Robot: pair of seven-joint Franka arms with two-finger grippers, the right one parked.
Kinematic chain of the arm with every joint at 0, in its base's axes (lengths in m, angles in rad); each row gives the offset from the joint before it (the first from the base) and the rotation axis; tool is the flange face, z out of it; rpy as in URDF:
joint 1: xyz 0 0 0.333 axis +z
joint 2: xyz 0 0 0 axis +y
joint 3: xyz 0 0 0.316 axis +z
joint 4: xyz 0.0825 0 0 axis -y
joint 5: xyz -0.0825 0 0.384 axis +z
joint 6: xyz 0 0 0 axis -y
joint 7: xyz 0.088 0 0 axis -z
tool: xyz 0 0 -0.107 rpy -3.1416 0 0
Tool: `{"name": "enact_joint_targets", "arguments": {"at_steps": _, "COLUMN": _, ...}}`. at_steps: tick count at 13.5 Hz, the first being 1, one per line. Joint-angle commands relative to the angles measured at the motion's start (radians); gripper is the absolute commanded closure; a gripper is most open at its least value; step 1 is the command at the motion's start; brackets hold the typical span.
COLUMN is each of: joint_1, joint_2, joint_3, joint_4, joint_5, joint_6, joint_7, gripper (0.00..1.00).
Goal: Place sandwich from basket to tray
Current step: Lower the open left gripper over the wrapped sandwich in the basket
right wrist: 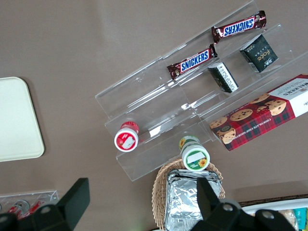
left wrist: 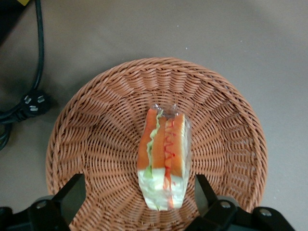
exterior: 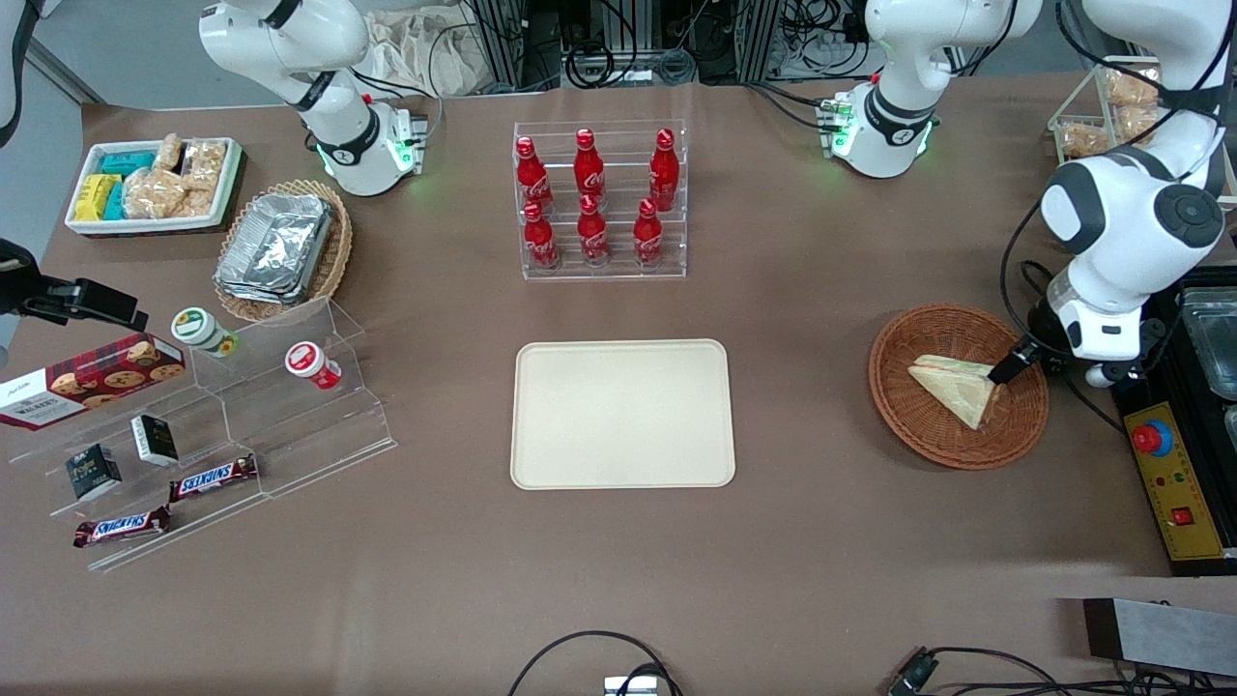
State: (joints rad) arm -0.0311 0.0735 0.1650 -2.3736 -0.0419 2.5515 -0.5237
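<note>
The sandwich (exterior: 952, 389) (left wrist: 162, 159), a wrapped triangular wedge with orange and green filling, lies inside the round reddish-brown wicker basket (exterior: 904, 416) (left wrist: 96, 134) toward the working arm's end of the table. My left gripper (exterior: 1005, 372) (left wrist: 138, 192) hangs well above the basket, open, with one black finger (left wrist: 72, 192) on each side of the sandwich's near end and a gap between each finger and the wrap. The cream tray (exterior: 622, 414) lies flat in the middle of the table with nothing on it.
A clear rack of red soda bottles (exterior: 599, 198) stands farther from the front camera than the tray. A black control box with a red button (exterior: 1174, 483) sits beside the basket. Cables (left wrist: 24, 106) run on the table by the basket. Snack shelves (exterior: 193, 425) fill the parked arm's end.
</note>
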Motion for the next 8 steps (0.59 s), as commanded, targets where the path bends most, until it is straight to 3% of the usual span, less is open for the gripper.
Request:
{"name": "enact_joint_targets", "arguments": {"at_steps": 1, "joint_1": 0.007, "joint_2": 0.043, "joint_3": -0.005, "joint_4": -0.003, "joint_5": -0.009, "joint_6": 0.064, "joint_7": 0.016, "gripper": 0.0}}
{"name": "enact_joint_targets", "arguments": {"at_steps": 8, "joint_1": 0.0, "joint_2": 0.106, "joint_3": -0.012, "joint_4": 0.005, "joint_5": -0.058, "joint_6": 0.131, "joint_7": 0.019, "gripper": 0.0}}
